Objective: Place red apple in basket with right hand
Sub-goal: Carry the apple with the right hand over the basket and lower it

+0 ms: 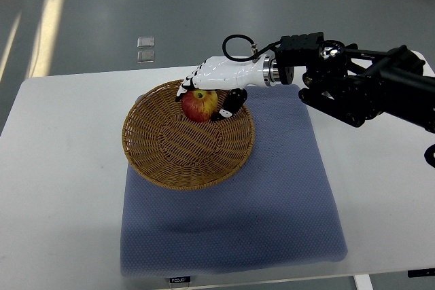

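I see the red apple [199,105] over the far side of the basket [178,161], inside the rim line, red-yellow skin facing the camera. Right robot hand [212,93] is wrapped on it: white fingers [191,83] curl over the top and far side, the dark thumb part [231,104] presses its right flank. So the hand is closed around the apple. Can't tell from this steep angle if the apple touches the weave or hangs just above it.

Basket is round brown wicker, shallow, nothing else inside. It sits on the far-left part of a blue-grey mat [272,222], its left edge overhanging the mat a little. Mat lies on the white worktop [54,188].

Right arm [367,89] comes in from the right edge, black links, white forearm shell, a black cable loop [234,44] above the wrist.

Grey floor [204,5] beyond the worktop, with two small pale squares [145,49] on it.
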You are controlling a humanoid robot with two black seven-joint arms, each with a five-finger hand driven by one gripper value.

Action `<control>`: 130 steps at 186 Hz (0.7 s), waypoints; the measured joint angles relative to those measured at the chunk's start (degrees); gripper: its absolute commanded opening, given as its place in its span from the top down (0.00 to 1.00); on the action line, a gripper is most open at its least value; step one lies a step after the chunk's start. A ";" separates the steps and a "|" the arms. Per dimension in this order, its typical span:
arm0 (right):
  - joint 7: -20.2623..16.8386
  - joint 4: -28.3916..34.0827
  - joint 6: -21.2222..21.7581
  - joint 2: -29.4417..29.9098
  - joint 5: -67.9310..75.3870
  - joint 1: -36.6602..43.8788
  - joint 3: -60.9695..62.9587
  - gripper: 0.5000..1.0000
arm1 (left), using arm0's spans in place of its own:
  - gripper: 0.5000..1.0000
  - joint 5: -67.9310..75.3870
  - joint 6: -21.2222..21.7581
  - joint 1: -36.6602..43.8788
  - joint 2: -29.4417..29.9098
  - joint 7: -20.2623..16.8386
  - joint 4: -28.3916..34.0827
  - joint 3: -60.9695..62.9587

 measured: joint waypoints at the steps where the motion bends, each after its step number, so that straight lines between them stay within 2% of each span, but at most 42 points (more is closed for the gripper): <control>1: -0.01 -0.01 -0.01 0.05 0.00 -0.04 0.00 0.57 | 0.00 0.00 0.00 0.00 0.00 0.00 0.00 0.00; 44: -0.16 -0.31 -1.21 1.78 0.02 -2.88 0.01 0.57 | 0.00 0.02 -0.01 -0.02 0.00 0.00 0.00 0.00; 84: -0.53 -2.77 -3.32 4.15 -0.01 -4.70 0.01 0.51 | 0.00 0.02 -0.02 0.01 0.00 0.00 0.00 0.00; 130: -1.07 -3.58 -4.19 5.29 -0.02 -5.83 0.01 0.48 | 0.00 0.02 -0.03 -0.03 0.00 0.00 0.00 0.00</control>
